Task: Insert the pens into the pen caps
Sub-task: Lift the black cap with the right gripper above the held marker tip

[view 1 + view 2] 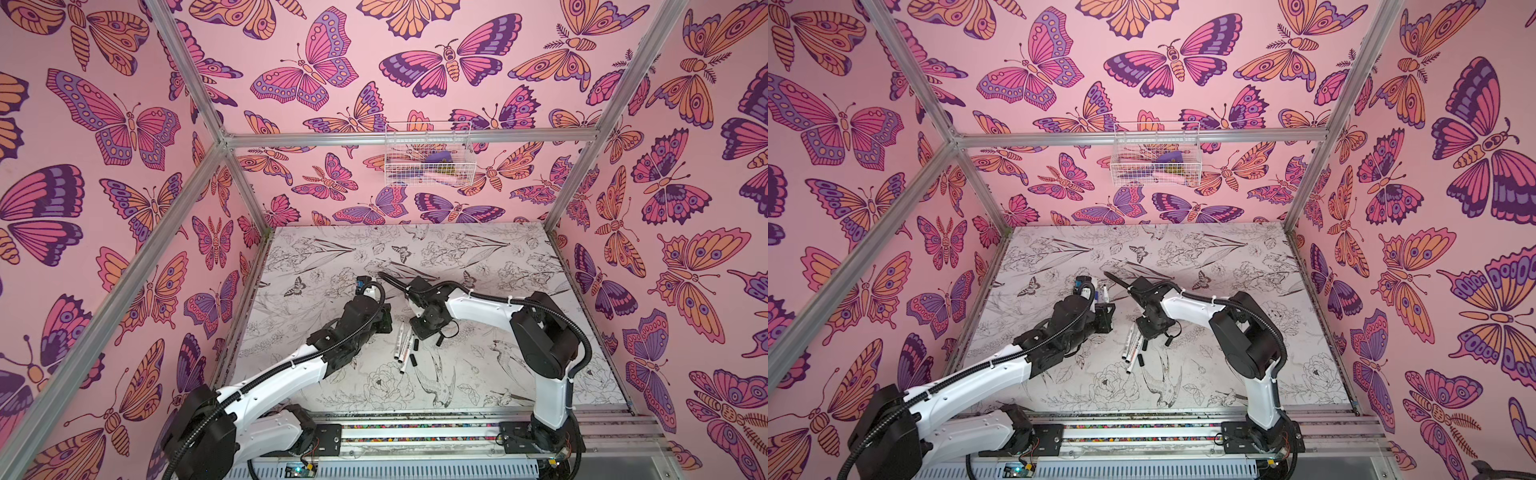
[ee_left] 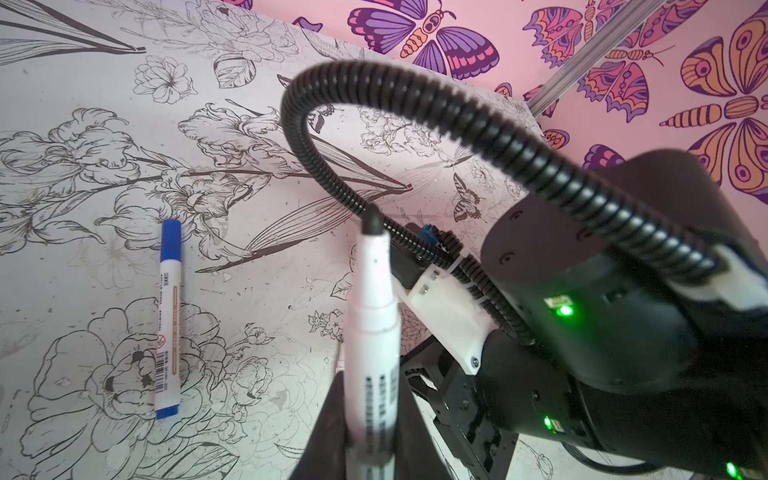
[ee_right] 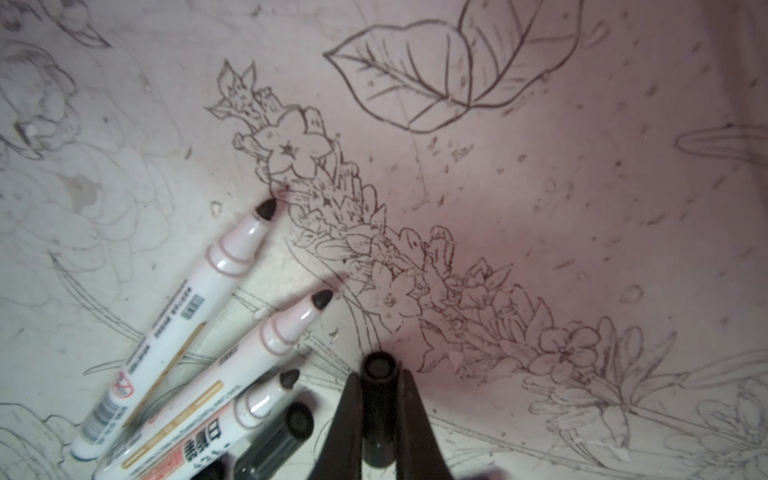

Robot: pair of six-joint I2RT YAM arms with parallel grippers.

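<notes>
In the left wrist view my left gripper is shut on a white pen, whose dark tip points away from the jaws toward the right arm. A blue-capped pen lies flat on the table beside it. In the right wrist view my right gripper is shut on a black pen cap, open end outward, low over the table. Three uncapped pens lie side by side just next to it, with another black cap beside them. In a top view this cluster of pens lies mid-table under the right gripper.
The right arm's black corrugated conduit arches close ahead of the held pen's tip. A white wire basket hangs on the back wall. Aluminium frame posts and pink walls enclose the table, and a rail runs along its front edge.
</notes>
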